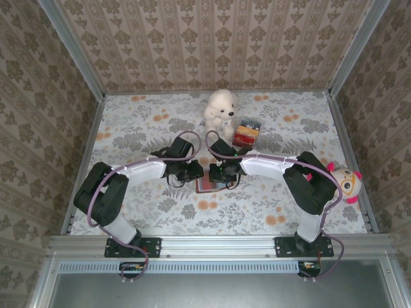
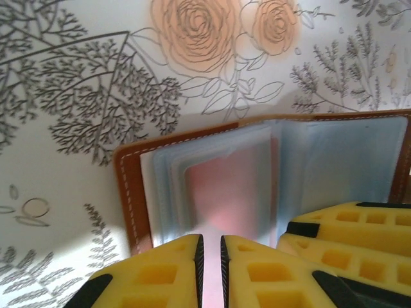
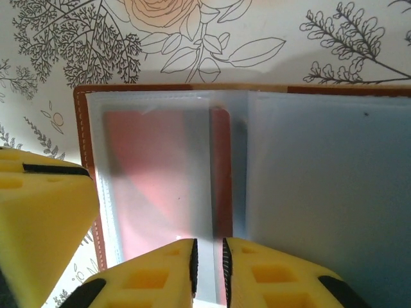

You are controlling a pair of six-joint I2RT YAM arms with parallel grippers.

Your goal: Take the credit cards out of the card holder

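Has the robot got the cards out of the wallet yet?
Not yet. Done: the wallet lies open. In hand: the left end effector and right end effector sit nearly closed at its edge; whether they grip anything is unclear. Left: pulling out the red card, which sits inside its clear pocket.

The top camera sits high behind both arm bases and looks down and forward over the whole surface [image 1: 257, 208] from far off. The card holder [image 1: 209, 185] shows small between the left pincer [image 1: 194, 172] and the right pincer [image 1: 218, 173]. Each wrist camera looks past its own pincer tips, very close, at the open card holder just ahead — the patch all three views share.
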